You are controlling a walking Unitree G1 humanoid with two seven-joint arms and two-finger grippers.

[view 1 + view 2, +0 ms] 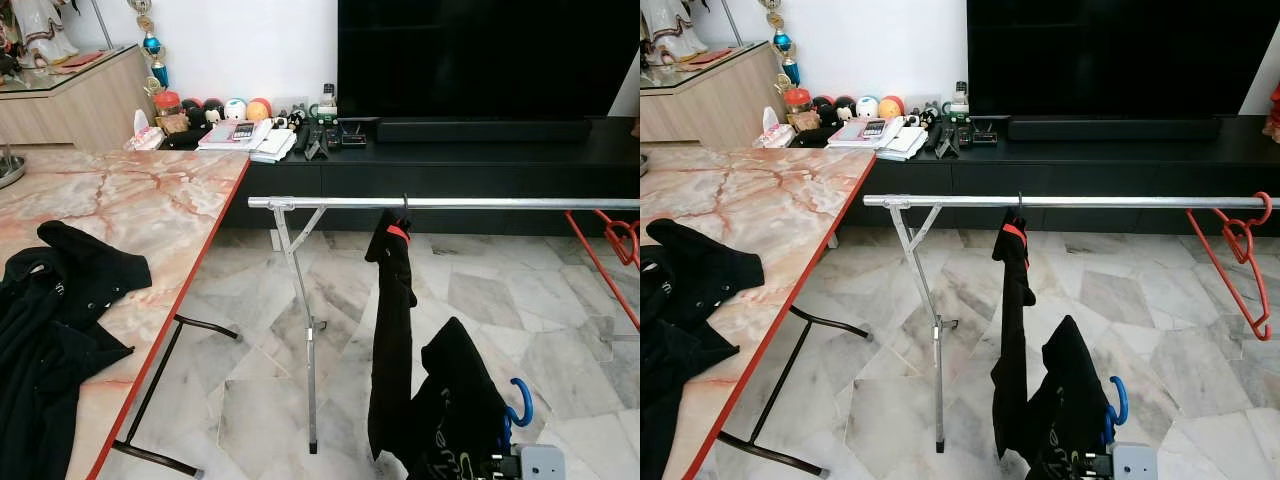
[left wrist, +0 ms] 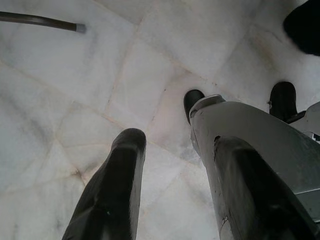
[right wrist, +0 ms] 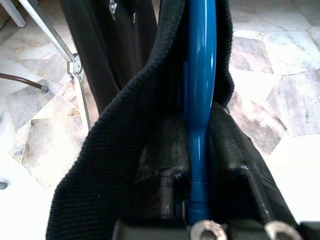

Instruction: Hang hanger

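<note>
Bright, even indoor light; sharp head views. Soft glare on pale floor tiles (image 1: pixel 480 300). Slightly blurred close-up wrist views.

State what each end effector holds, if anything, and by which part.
The right end effector is shut on the blue hanger, gripping its plastic body, with a black garment draped on it. The left end effector is open and holds nothing.
</note>
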